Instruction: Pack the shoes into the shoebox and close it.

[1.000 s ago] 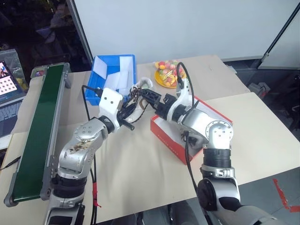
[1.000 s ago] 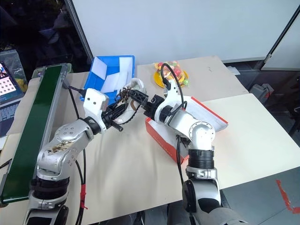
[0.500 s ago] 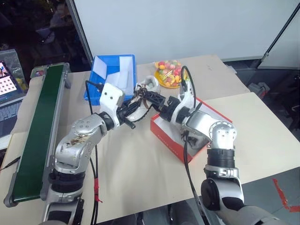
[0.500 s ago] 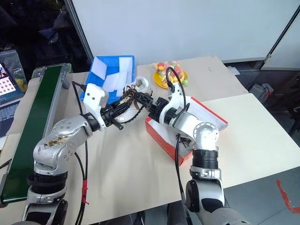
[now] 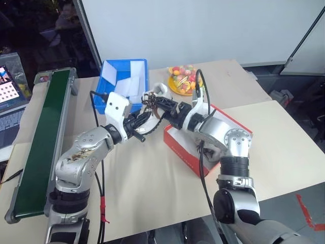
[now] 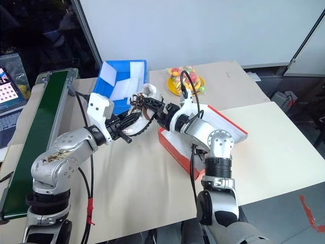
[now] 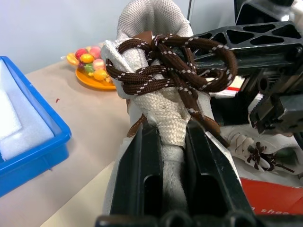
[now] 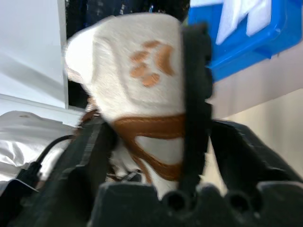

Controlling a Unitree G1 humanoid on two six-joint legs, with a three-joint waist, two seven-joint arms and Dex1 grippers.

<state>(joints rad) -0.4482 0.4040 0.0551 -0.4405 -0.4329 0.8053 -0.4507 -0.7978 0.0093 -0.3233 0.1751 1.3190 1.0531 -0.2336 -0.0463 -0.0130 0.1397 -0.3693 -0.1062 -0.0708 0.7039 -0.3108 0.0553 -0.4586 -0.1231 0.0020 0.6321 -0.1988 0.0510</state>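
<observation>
A white shoe (image 5: 159, 90) with brown laces hangs in the air between my two arms, above the table beside the blue tray. My left gripper (image 7: 170, 130) is shut on its tongue and upper, just below the knotted laces. From the other side my right gripper (image 8: 147, 75) is closing on the same shoe, its fingers (image 8: 194, 85) against the sole with the brown paw print. The red shoebox (image 5: 226, 133) lies on the table under my right forearm. A second white shoe (image 7: 258, 153) with brown laces rests inside it.
A blue tray (image 5: 109, 68) with white foam stands behind the held shoe. An orange plate of coloured sweets (image 5: 182, 79) sits at the back of the table. A green conveyor belt (image 5: 40, 137) runs along the left, with a lit screen (image 5: 7, 86) beyond it.
My right gripper has narrowed its jaws onto the shoe. The left gripper has kept its hold, and both hands have stayed about where they were.
</observation>
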